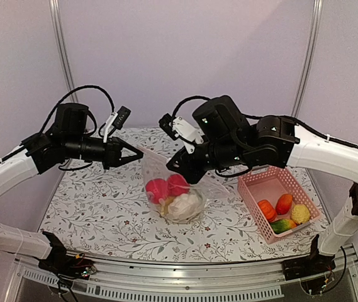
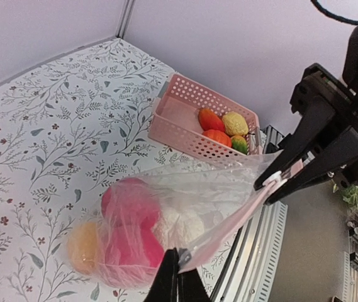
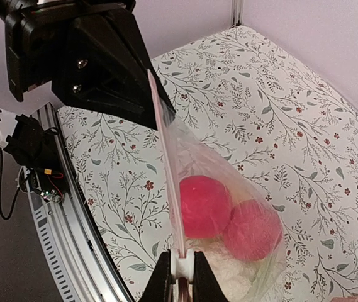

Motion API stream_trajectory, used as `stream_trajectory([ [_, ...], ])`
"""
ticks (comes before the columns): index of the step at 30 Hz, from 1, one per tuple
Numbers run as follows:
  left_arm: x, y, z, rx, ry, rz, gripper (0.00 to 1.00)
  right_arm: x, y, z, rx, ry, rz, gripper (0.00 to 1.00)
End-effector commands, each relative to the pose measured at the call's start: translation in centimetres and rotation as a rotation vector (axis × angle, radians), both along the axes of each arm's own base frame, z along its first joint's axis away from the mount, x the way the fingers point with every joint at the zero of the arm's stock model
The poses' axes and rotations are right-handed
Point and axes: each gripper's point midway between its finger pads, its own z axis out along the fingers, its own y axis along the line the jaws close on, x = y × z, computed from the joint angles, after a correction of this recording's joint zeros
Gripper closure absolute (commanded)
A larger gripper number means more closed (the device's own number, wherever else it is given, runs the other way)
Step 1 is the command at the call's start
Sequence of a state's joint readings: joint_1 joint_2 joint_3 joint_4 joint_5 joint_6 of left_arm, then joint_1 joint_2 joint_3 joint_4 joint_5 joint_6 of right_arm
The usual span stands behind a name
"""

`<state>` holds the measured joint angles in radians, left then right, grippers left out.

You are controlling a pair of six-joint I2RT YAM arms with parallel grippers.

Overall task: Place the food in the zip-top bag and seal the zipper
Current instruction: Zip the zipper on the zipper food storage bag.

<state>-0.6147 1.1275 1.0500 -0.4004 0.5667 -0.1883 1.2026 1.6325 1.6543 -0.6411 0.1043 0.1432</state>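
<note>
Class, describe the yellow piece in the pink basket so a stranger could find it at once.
On the flowered table, look right of the clear bag to the pink basket. Four toy foods lie at its near end; the yellow piece sits farthest right. Its neighbours are orange, red-orange and green; it alone is yellow.

A clear zip-top bag (image 1: 151,168) stands on a floral-print table (image 1: 90,201), its mouth pinched at the left end by the left gripper (image 1: 139,151) and partway along, at the zipper slider, by the right gripper (image 1: 173,165). Inside the bag lie two red round fruits (image 1: 157,188) and a white cauliflower (image 1: 185,205). Right of the bag, a pink basket (image 1: 253,206) holds orange, yellow and green food pieces (image 1: 284,204).
</note>
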Motion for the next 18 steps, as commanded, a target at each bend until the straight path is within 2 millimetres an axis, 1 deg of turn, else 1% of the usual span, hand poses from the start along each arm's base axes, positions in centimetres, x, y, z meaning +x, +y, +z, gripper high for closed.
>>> stream_trajectory([
  [1, 2.8, 2.7, 0.3, 0.011, -0.034, 0.162, 1.00, -0.5, -2.7, 0.3, -0.028, 0.011, -0.042, 1.00],
  [9, 3.8, 3.8, 0.4, 0.000, -0.029, 0.211, 1.00, -0.7, -3.7, -0.1, -0.033, 0.018, -0.064, 1.00],
  [18, 5.2, 5.3, 0.1, 0.009, -0.021, 0.284, 1.00, -0.8, -4.9, -0.8, -0.042, 0.028, -0.093, 1.00],
])
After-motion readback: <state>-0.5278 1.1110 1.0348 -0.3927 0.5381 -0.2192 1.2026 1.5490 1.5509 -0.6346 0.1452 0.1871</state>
